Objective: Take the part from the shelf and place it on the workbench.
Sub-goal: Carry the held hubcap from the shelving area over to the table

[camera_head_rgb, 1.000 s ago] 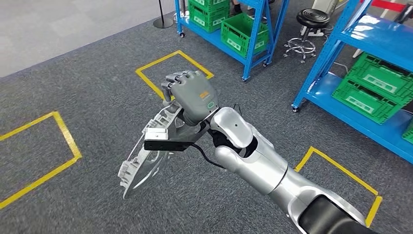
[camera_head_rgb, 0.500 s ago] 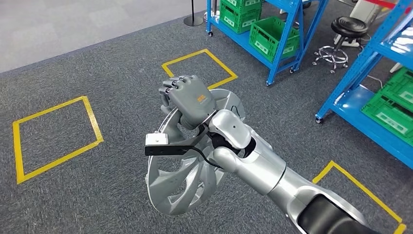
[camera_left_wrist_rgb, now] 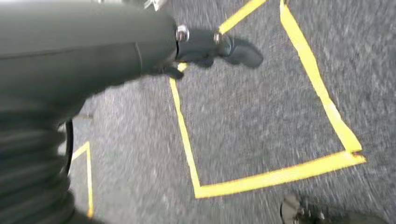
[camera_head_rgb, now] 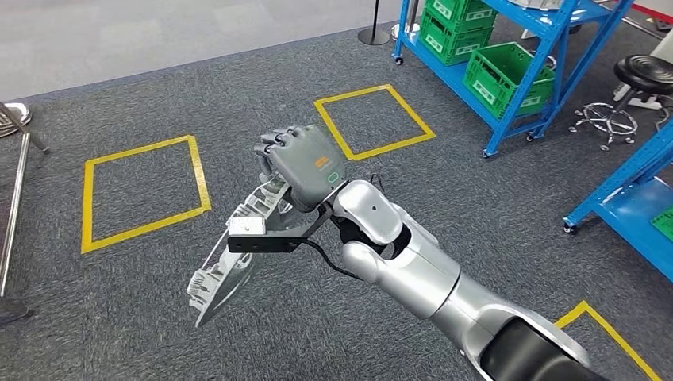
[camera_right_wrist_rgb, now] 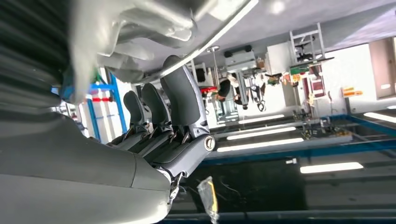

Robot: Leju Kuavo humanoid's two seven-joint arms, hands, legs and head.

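Note:
The part [camera_head_rgb: 226, 270] is a silver spoked disc, like a wheel cover. I see it edge-on, hanging low above the grey carpet. My right hand [camera_head_rgb: 305, 167] grips its upper rim with the fingers curled over it, out in front of me at the middle of the head view. In the right wrist view the dark fingers [camera_right_wrist_rgb: 180, 102] wrap against the part's pale underside [camera_right_wrist_rgb: 154, 28]. My left hand [camera_left_wrist_rgb: 140, 42] hangs over the floor, a dark fingertip [camera_left_wrist_rgb: 238, 50] sticking out. How its fingers lie is not plain.
Yellow tape squares [camera_head_rgb: 143, 194] [camera_head_rgb: 373, 119] mark the carpet ahead. A blue shelf with green crates [camera_head_rgb: 508, 71] stands at the far right, a black stool [camera_head_rgb: 639, 79] beside it, and another blue shelf [camera_head_rgb: 627, 190] nearer on the right. A metal leg [camera_head_rgb: 16, 198] runs along the left edge.
The whole view has swung left, so the shelves and tape squares slid to the right. The part in my right hand turned from face-on back to edge-on.

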